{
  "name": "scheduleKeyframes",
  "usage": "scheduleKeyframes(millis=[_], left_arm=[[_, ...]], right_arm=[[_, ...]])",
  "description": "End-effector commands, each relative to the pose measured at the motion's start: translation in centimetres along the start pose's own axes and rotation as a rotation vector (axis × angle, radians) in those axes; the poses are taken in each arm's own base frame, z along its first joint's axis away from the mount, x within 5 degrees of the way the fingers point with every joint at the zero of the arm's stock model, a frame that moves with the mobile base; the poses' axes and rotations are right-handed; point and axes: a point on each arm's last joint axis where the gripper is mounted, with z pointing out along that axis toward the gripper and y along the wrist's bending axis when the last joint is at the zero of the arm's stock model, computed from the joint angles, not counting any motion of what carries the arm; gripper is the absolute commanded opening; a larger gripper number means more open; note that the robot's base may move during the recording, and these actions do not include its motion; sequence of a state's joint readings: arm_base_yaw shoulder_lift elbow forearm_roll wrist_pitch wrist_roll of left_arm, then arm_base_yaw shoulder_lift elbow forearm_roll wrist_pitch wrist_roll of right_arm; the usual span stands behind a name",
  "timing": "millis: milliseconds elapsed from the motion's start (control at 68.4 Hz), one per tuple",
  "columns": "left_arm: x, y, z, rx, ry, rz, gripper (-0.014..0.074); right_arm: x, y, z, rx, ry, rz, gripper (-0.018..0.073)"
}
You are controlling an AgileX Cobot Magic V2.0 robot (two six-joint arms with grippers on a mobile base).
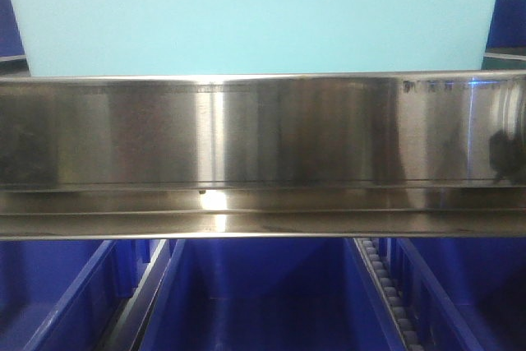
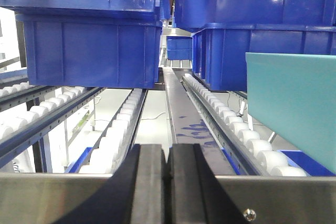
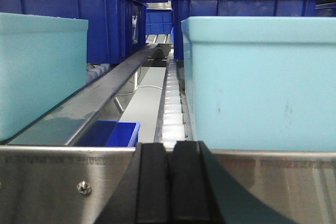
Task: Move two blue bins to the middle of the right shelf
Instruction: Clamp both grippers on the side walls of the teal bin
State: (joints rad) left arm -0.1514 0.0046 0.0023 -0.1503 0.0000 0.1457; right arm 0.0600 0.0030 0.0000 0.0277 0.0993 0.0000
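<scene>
Front view: a pale bin (image 1: 255, 18) fills the top of the picture. Its base is hidden behind a shiny steel rail (image 1: 263, 133) that runs across the full width. Below the rail, dark bins (image 1: 263, 293) sit with their open tops showing, side by side. A strip of rollers (image 1: 386, 285) separates the middle one from the right one. No pincer shows here.

Left wrist view: the left pincer (image 2: 167, 182) is at bottom centre. Its two black fingers are pressed together with only a thin seam between them, and they hold nothing. The rail (image 2: 63, 198) crosses just beyond the fingers; whether they touch it cannot be told. Ahead, tracks of white rollers (image 2: 118, 129) run away from the pincer. Dark bins (image 2: 89, 51) are stacked ahead to the left, and more are stacked ahead to the right. The pale bin (image 2: 294, 114) stands near, to the right of the pincer, over the right-hand track.

Right wrist view: the right pincer (image 3: 170, 182) is at bottom centre, its fingers also closed against each other and empty. The rail (image 3: 63, 182) lies across just beyond it. The pale bin (image 3: 39, 72) stands ahead to the left. A second pale bin (image 3: 262, 87) stands ahead to the right, closer. Between them, rollers (image 3: 172, 98) run straight ahead from the pincer beside the second pale bin. A steel divider (image 3: 100, 100) slants away on the left. A small dark bin (image 3: 113, 132) sits lower down, just left of the pincer. Dark bins (image 3: 73, 14) are stacked behind both pale ones.
</scene>
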Motion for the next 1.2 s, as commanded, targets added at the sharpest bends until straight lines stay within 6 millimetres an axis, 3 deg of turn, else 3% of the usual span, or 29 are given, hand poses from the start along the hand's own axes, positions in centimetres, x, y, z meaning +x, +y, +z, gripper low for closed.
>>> scheduleKeyframes(millis=[0,555,847,994,1052,1183], left_arm=[[-0.3,0.0,0.0,-0.001,-0.023,-0.001,-0.0111],[-0.4,0.0,0.0,-0.003,-0.035,-0.001,-0.0111],[-0.8,0.1,-0.1,-0.010,-0.080,-0.001,-0.0111],[-1.7,0.2,-0.2,-0.026,-0.187,-0.005,-0.0111],[-2.5,0.2,-0.3,-0.026,-0.214,-0.006,-0.0111],[-6.4,0.1,-1.1,-0.010,-0.251,-0.006,-0.0111]], right_arm=[[-0.2,0.0,0.0,-0.001,-0.028,-0.007,-0.0158],[-0.3,0.0,0.0,-0.001,-0.038,-0.007,-0.0158],[-1.5,0.0,-0.1,-0.001,-0.162,-0.007,-0.0158],[-2.0,0.0,-0.3,-0.002,-0.226,-0.005,-0.0158],[-3.1,0.1,-0.5,-0.003,-0.237,-0.005,-0.0158],[-7.1,0.2,-1.8,-0.006,-0.240,-0.006,-0.0158]])
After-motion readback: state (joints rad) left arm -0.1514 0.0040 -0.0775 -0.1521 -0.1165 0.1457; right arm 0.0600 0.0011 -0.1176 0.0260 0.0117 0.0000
